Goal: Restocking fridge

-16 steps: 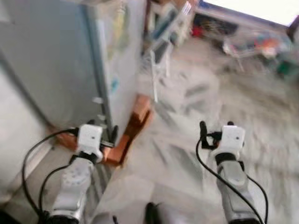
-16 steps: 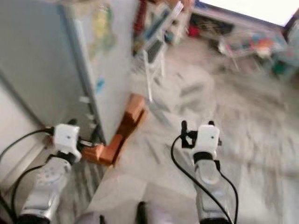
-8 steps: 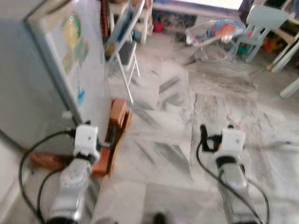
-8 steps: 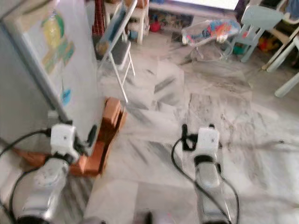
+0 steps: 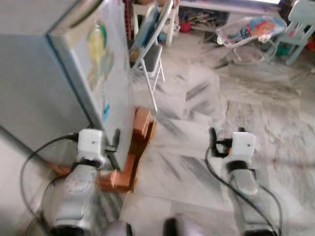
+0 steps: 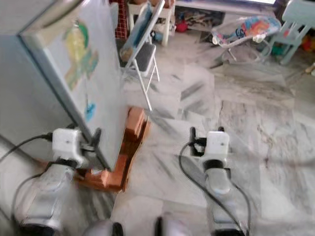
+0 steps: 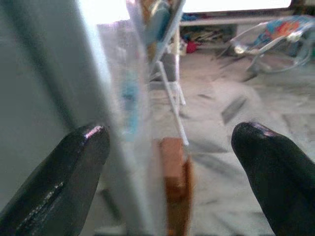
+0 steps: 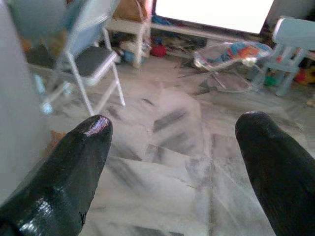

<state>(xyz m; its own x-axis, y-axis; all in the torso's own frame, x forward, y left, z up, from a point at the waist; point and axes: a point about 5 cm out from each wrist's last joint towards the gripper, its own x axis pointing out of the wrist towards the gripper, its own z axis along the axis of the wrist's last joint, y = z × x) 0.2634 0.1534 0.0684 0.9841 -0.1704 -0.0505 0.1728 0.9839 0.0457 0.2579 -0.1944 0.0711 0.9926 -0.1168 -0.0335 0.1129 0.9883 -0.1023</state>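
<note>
Open floor fwd; folding chair (image 5: 150, 46) off to left, beside fridge (image 5: 59, 83); both grippers' fingers spread, empty.

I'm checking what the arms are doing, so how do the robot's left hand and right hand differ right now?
The left hand sits at the corner of the grey fridge, beside the wooden base; the right hand hangs over bare marble floor. The left wrist view looks along the fridge's edge; the right wrist view faces open floor, with the folding chair off to the left. Both hands are open, holding nothing.
</note>
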